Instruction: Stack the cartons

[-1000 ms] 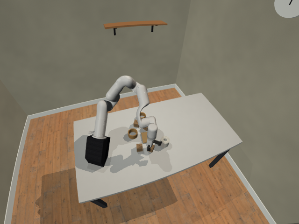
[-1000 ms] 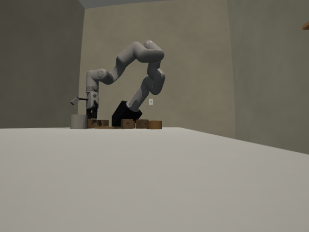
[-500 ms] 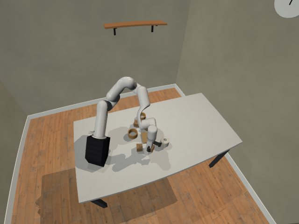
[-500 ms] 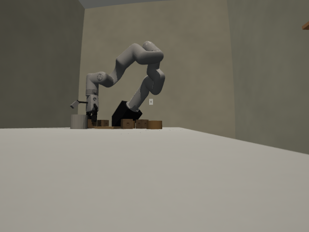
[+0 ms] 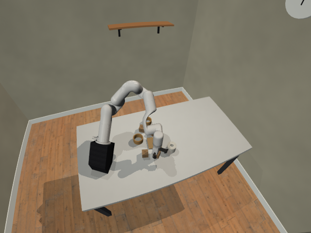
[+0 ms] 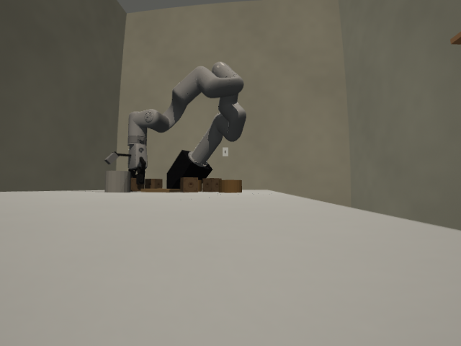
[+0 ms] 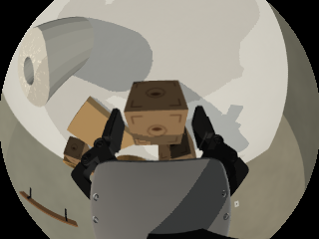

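Observation:
My gripper (image 5: pixel 156 154) is open and lowered to the table, with one finger on each side of a brown carton (image 7: pixel 156 115). The fingers stand apart from the carton's sides in the wrist view. A second carton (image 5: pixel 145 153) stands just left of it and also shows in the wrist view (image 7: pixel 181 149). A third carton (image 5: pixel 142 128) stands further back by the arm. The wooden board (image 5: pixel 150 142) lies flat between them, bare, and also shows in the wrist view (image 7: pixel 94 119). In the exterior view the gripper (image 6: pixel 139 179) reaches the table among the cartons (image 6: pixel 190 184).
A white paper roll (image 5: pixel 172 146) lies right of the gripper, close to it. Two wooden rings (image 5: pixel 138 138) (image 5: pixel 148 121) lie left of and behind the board. The arm's black base (image 5: pixel 100 156) stands at the table's left.

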Robot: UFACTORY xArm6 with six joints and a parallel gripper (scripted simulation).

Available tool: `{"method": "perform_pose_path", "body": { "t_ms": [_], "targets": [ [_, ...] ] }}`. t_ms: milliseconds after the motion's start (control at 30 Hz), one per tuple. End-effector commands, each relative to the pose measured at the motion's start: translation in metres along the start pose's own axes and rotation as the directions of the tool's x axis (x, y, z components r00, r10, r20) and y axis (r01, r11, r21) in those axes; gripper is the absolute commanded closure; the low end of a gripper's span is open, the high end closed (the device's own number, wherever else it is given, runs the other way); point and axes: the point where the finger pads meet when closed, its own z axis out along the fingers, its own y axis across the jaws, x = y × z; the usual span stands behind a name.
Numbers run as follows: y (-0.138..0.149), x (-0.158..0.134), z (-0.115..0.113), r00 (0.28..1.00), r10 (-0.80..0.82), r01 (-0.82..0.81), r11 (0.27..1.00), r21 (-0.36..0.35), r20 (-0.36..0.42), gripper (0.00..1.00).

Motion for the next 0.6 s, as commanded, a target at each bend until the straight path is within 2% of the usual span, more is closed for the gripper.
{"method": "perform_pose_path", "body": {
  "t_ms": [0,533,567],
  "targets": [
    [-0.0002,0.0011,-0.0002,1.000,-0.001,0.001,1.000,0.000,-0.003,0.00],
    [-0.0002,0.0011,0.0000,1.000,-0.001,0.001,1.000,0.000,-0.003,0.00],
    [-0.0002,0.0011,0.0000,1.000,-0.001,0.001,1.000,0.000,-0.003,1.00]
  ]
}}
